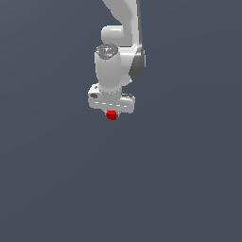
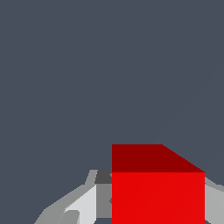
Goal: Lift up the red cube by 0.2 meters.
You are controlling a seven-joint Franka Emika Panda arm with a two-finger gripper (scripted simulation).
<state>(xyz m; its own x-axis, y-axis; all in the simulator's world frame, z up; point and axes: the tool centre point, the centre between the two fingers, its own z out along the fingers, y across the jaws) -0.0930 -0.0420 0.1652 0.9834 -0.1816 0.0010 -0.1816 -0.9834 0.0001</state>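
You can see the white gripper (image 1: 111,112) with its fingers (image 2: 85,203) pressed on both sides of the red cube (image 1: 111,115)

White Franka arm (image 1: 116,56) is hanging down from the top of the exterior view, wrist pointing straight down. White gripper (image 1: 112,112) is sitting under the wide hand block. Tiny bright red cube (image 1: 111,115) is showing just below it, mostly tucked under the hand. Fingers aren't resolving. Plain grey-blue background (image 1: 47,179) all around.
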